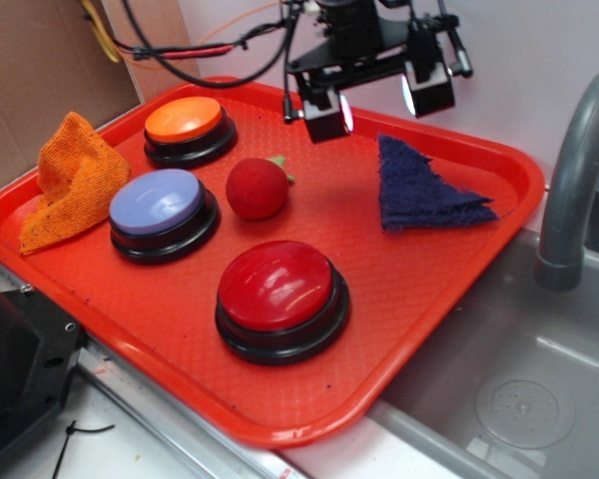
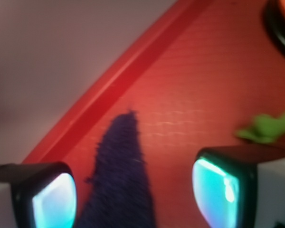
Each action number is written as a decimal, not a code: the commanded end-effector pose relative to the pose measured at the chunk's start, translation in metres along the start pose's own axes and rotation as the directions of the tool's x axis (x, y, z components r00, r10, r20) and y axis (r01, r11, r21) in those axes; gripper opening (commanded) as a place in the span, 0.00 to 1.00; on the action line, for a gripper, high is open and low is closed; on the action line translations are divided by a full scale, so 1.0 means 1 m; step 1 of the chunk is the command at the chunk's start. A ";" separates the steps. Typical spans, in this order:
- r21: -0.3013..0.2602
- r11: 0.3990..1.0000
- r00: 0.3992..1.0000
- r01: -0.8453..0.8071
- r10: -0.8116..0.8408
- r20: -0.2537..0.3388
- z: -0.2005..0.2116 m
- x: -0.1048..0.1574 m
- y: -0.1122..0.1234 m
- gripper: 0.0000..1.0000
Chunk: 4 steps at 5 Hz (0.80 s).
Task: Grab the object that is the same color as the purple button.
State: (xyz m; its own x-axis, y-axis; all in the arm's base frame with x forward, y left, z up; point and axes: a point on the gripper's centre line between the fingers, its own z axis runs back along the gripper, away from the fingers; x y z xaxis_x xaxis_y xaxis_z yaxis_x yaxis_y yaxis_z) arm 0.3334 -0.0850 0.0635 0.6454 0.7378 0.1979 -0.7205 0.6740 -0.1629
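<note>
Red plastic tray [image 1: 449, 289] sits on a table edge beside a steel sink [image 1: 539, 399] w/ grey faucet [image 1: 579, 170], pale wall and cardboard behind. Pincer [image 1: 376, 104] hangs above the tray's far side, fingers spread wide, holding and touching nothing; wrist view shows the purple rag's tip between the two pads. On the tray: dark purple-blue terry rag [image 1: 419, 190] near the right far rim, lavender button [image 1: 163, 212] center-left, orange button [image 1: 188, 128] behind it, big red button [image 1: 281, 296] in front, red plush ball w/ green leaf [image 1: 257, 188] between them, orange knit cloth [image 1: 68, 180] draped over the left rim.
</note>
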 end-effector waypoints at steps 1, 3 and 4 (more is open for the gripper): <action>-0.021 1.000 1.000 0.016 -0.016 -0.013 -0.021 0.018 -0.013 1.00; 0.002 0.999 0.999 0.044 -0.044 -0.008 -0.030 0.007 -0.013 0.10; 0.004 0.999 0.998 0.041 -0.041 -0.037 -0.030 0.009 -0.010 0.00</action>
State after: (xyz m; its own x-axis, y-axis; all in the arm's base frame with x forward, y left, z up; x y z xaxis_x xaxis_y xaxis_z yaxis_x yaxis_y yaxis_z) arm 0.3418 -0.0899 0.0214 0.6945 0.7062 0.1373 -0.6995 0.7075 -0.1005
